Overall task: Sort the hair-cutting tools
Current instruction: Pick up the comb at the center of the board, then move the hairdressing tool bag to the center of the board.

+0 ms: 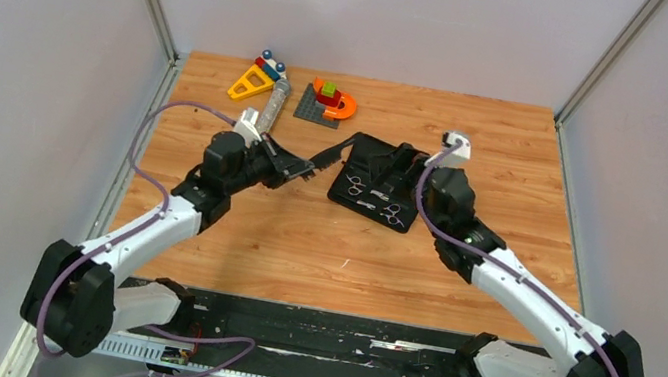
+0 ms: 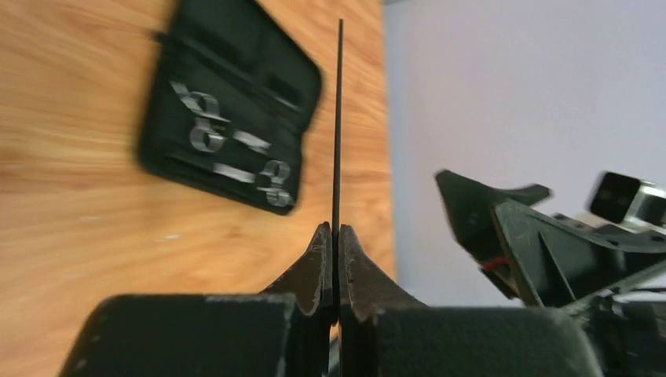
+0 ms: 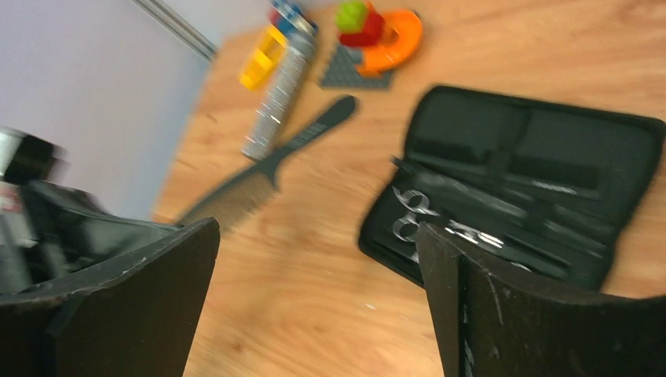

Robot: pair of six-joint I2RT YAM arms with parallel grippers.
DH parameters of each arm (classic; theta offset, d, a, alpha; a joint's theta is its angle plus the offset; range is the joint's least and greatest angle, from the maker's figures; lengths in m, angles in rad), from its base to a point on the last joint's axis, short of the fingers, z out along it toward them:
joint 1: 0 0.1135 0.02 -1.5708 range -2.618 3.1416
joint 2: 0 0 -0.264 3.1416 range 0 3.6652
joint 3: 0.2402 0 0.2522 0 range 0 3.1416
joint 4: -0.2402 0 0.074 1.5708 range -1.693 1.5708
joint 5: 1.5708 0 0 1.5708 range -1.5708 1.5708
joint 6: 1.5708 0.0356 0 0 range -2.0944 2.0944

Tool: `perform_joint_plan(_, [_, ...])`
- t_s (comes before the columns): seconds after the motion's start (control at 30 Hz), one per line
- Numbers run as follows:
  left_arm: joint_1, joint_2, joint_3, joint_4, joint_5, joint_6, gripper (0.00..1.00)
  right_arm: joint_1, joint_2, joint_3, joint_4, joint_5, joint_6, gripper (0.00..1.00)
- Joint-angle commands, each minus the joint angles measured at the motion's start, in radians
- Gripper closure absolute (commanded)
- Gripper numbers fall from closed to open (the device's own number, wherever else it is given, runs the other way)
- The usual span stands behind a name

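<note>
My left gripper (image 1: 292,169) is shut on a long thin black comb (image 1: 330,155) and holds it above the table, just left of an open black case (image 1: 385,161). In the left wrist view the comb (image 2: 339,118) shows edge-on, rising from between the closed jaws of that gripper (image 2: 336,232). Two silver scissors (image 1: 353,187) (image 1: 393,215) lie in the case. My right gripper (image 3: 314,243) is open and empty above the case (image 3: 534,157). The comb (image 3: 259,177) and one pair of scissors (image 3: 412,216) show there. I cannot make out a shorter comb-like tool.
A grey cylinder (image 1: 273,108) and colourful toy blocks (image 1: 254,82) (image 1: 328,102) lie at the table's far edge. They also show in the right wrist view, cylinder (image 3: 279,94) and blocks (image 3: 377,35). Grey walls stand on both sides.
</note>
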Motion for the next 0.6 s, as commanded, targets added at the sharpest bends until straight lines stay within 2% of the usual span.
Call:
perform_joint_plan(0.0, [0.142, -0.055, 0.096, -0.458, 0.045, 0.296, 1.00, -0.011, 0.148, 0.148, -0.333, 0.000, -0.177, 0.00])
perform_joint_plan(0.07, [0.211, -0.060, 0.114, -0.563, 0.093, 0.349, 1.00, -0.012, 0.247, 0.222, -0.420, -0.013, -0.224, 0.02])
perform_joint_plan(0.2, [0.297, -0.089, 0.146, -0.751, 0.075, 0.445, 1.00, -0.012, 0.426, 0.358, -0.495, -0.111, -0.329, 0.11])
perform_joint_plan(0.37, [0.324, -0.155, 0.152, -0.882, 0.014, 0.503, 1.00, -0.012, 0.630, 0.523, -0.554, -0.226, -0.417, 0.26])
perform_joint_plan(0.57, [0.328, -0.206, 0.169, -0.976, -0.071, 0.559, 1.00, 0.001, 0.787, 0.643, -0.570, -0.311, -0.469, 0.33])
